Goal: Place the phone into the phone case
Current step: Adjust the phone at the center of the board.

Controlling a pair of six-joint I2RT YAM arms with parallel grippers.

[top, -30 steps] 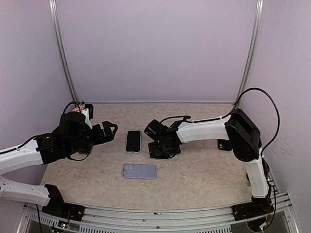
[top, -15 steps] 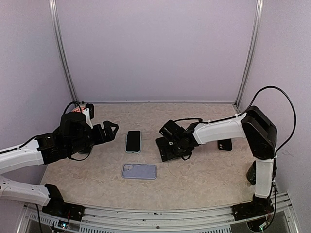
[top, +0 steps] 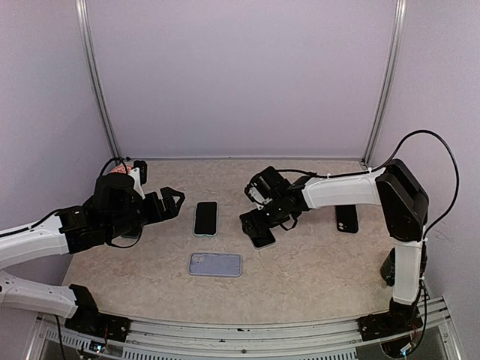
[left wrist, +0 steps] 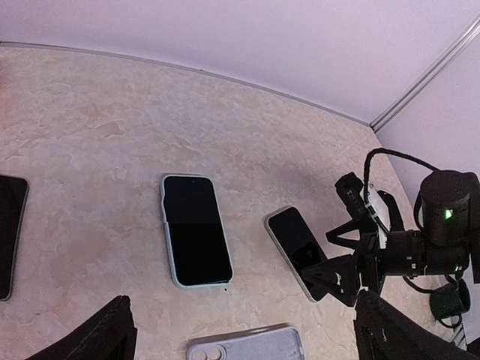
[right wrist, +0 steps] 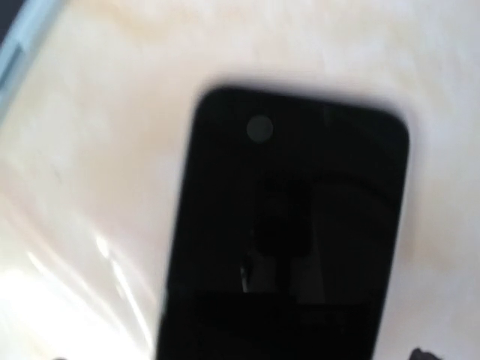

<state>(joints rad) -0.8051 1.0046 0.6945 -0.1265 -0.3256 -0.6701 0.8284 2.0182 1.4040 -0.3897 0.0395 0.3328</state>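
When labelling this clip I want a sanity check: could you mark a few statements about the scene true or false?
1. The left hand is open and empty. True.
2. The right hand is shut on the dark phone. False: its jaws stand open over that phone, which lies flat on the table.
3. The lilac phone case lies against the back wall. False: it lies on the near part of the table, towards the arm bases.
4. The phone in the pale case lies screen up between the two hands. True.
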